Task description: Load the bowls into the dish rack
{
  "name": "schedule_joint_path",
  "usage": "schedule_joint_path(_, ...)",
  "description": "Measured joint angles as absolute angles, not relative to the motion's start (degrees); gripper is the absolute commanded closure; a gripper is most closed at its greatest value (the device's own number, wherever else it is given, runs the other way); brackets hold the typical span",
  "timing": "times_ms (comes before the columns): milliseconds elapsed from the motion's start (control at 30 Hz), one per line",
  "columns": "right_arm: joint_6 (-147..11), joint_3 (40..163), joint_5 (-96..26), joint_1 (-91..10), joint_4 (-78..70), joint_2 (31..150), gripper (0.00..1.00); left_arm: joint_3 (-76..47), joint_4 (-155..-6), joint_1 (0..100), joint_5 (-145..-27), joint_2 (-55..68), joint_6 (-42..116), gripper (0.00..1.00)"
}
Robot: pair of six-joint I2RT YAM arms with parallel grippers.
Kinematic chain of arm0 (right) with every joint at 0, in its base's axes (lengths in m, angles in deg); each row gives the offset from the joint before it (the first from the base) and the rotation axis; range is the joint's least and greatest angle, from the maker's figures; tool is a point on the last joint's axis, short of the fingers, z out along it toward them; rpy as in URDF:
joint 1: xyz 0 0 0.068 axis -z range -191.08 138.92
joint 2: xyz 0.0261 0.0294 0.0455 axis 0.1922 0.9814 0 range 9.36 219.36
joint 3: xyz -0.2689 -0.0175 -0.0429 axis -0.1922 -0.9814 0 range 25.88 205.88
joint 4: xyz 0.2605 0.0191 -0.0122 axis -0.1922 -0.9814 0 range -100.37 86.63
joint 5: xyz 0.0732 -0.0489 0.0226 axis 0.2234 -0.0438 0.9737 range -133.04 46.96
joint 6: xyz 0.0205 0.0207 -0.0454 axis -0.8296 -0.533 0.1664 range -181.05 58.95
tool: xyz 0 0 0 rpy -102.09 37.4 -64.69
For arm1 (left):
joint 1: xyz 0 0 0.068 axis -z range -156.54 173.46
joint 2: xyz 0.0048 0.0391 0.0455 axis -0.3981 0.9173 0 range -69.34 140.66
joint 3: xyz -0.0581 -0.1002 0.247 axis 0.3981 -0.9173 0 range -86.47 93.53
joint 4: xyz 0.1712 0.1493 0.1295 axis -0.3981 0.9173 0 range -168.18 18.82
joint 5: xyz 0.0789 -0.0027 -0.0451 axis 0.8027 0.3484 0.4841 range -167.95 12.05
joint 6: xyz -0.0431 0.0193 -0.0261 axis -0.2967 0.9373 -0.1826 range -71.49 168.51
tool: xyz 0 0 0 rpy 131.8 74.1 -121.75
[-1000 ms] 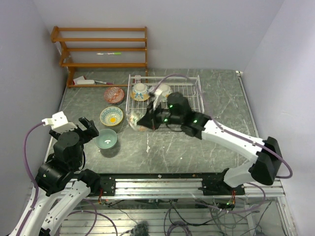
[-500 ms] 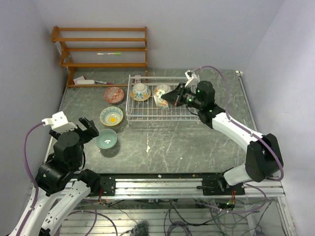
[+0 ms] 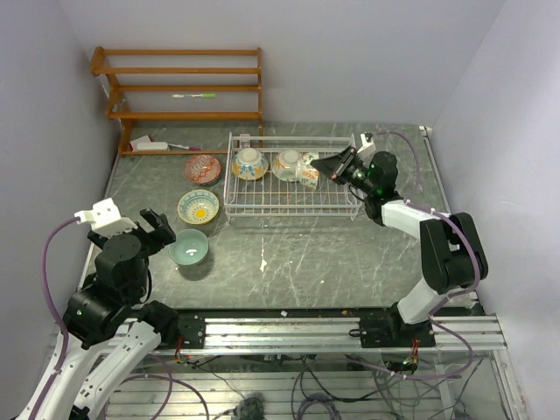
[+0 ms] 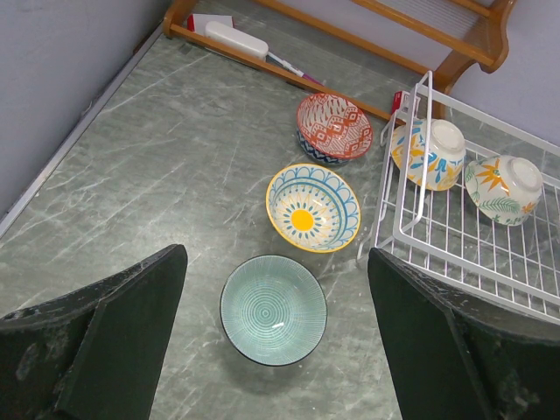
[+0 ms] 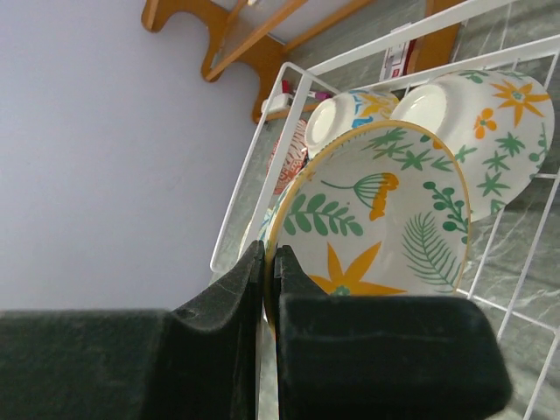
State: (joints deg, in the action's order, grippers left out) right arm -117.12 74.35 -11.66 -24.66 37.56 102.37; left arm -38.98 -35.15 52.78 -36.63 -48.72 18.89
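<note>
The white wire dish rack (image 3: pixel 337 185) stands at the table's back middle. Two bowls lie upside down in it (image 3: pixel 250 163) (image 3: pixel 285 164). My right gripper (image 3: pixel 325 167) is shut on the rim of an orange floral bowl (image 3: pixel 308 171) and holds it on edge over the rack beside them; the right wrist view shows the rim (image 5: pixel 385 219) between the jaws. On the table left of the rack lie a reddish bowl (image 3: pixel 202 168), a yellow-blue bowl (image 3: pixel 199 207) and a teal bowl (image 3: pixel 190 248). My left gripper (image 4: pixel 276 254) is open and empty high up to the left of the teal bowl (image 4: pixel 273 309).
A brown wooden slatted shelf (image 3: pixel 179 87) stands at the back left, with a white object (image 3: pixel 150 144) and pens on its lowest board. Purple walls close in on the left, back and right. The rack's raised left side (image 4: pixel 411 188) is close to the loose bowls.
My right arm has carried the orange floral bowl from the rack's near left corner up and to the right, over the rack beside the second bowl. The left arm has not moved.
</note>
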Motion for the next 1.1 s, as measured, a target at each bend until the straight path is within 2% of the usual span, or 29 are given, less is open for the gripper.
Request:
schedule_joint_path(333, -125.1, 74.94, -10.68, -20.47, 47.83, 113.6, 1.0, -38.98, -35.15, 52.8, -36.63, -48.72, 18.89, 0.04)
schedule_joint_path(667, -126.65, 81.15, -10.63, -19.7, 51.35, 118.87, 1.0, -38.98, -35.15, 52.8, -36.61, -48.72, 18.91, 0.05)
schedule_joint_path(1000, -128.16, 81.61, -11.12, -18.5, 54.28, 122.91, 1.0, -38.98, -35.13, 52.78, -36.61, -48.7, 18.91, 0.05)
schedule_joint_path(1100, -127.88, 81.61, -11.71, -18.26, 54.28, 122.91, 0.95, -38.98, -35.13, 52.78, -36.63, -48.52, 18.91, 0.05)
